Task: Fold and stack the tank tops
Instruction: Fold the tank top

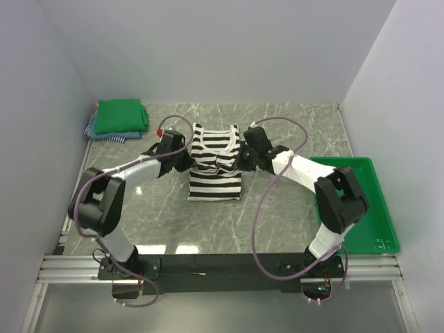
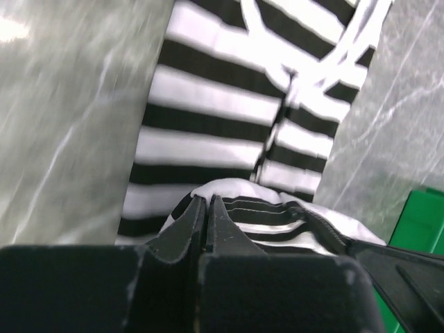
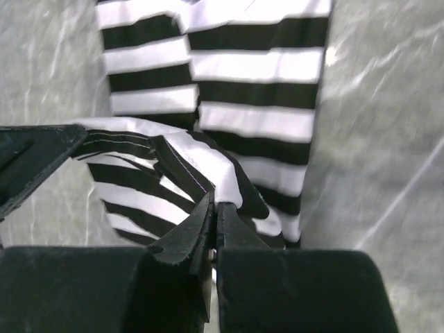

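Stack of folded tops [image 1: 119, 116], green uppermost, done far-left; striped tank top [image 1: 216, 182] mid-fold, left pincer [image 2: 207, 202] and right pincer [image 3: 214, 202] both clamped on its lifted fabric; fold, stacking remain.

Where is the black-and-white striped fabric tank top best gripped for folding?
Probably at the two corners of its hem end, each hand from its own side: the striped tank top is mid-fold, long sides left and right. The left hand and right hand are shut on it there.
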`<state>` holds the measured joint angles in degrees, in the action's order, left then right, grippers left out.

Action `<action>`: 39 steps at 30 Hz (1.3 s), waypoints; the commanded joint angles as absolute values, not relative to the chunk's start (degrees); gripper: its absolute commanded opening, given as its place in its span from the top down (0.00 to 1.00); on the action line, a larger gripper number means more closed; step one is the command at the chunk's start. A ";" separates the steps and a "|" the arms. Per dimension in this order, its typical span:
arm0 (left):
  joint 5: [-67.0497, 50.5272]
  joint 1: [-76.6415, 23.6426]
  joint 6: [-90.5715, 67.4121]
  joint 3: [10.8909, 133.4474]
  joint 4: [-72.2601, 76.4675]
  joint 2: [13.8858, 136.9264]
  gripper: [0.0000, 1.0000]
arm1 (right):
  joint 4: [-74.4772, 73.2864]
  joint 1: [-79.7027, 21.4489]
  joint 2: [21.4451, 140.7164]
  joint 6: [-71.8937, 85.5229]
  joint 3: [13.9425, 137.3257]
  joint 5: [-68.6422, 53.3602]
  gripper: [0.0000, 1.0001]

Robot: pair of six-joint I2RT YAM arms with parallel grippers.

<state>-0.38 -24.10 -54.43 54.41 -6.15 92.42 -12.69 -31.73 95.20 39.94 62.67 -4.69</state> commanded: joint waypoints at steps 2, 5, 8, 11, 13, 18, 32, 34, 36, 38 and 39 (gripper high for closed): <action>-5.27 -22.24 -50.98 60.90 -1.05 98.69 0.99 | -10.81 -29.01 99.66 37.53 68.81 -8.60 0.94; -7.03 -21.18 -50.63 62.14 2.11 100.72 0.95 | -10.99 -27.16 102.92 36.74 71.63 -9.49 0.80; -6.07 -20.48 -50.45 63.01 2.64 100.55 0.75 | -8.88 -25.49 102.92 36.48 71.28 -10.46 0.67; -5.72 -19.86 -49.57 64.42 1.59 100.02 0.61 | -8.44 -24.70 102.13 34.72 71.98 -10.90 0.57; -4.49 -19.69 -49.57 65.92 0.09 98.45 0.51 | -10.71 -24.52 102.04 32.96 74.25 -9.67 0.56; -0.18 -19.77 -51.94 63.55 -3.94 93.43 0.47 | -13.09 -25.22 97.75 32.69 73.21 -6.60 0.53; -0.18 -29.35 -58.09 46.42 -0.44 86.31 0.79 | -10.48 -37.53 89.29 38.93 53.10 2.03 0.56; -0.18 -30.06 -58.88 44.74 1.56 87.36 0.80 | -8.88 -37.53 90.43 39.29 50.20 0.97 0.57; -0.18 -30.50 -59.59 42.63 1.84 88.59 0.82 | -7.74 -37.53 92.36 39.64 48.96 0.44 0.58; -0.18 -30.93 -60.90 40.09 3.69 88.86 0.83 | -6.77 -37.44 93.16 39.64 46.68 0.18 0.59; -0.18 -31.11 -60.91 39.47 4.04 88.86 0.83 | -6.33 -37.53 93.08 39.73 46.67 0.18 0.60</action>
<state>-0.62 -30.48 -58.74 41.56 -0.14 88.60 -10.39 -37.71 92.75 38.74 47.77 -0.40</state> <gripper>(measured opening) 0.172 0.408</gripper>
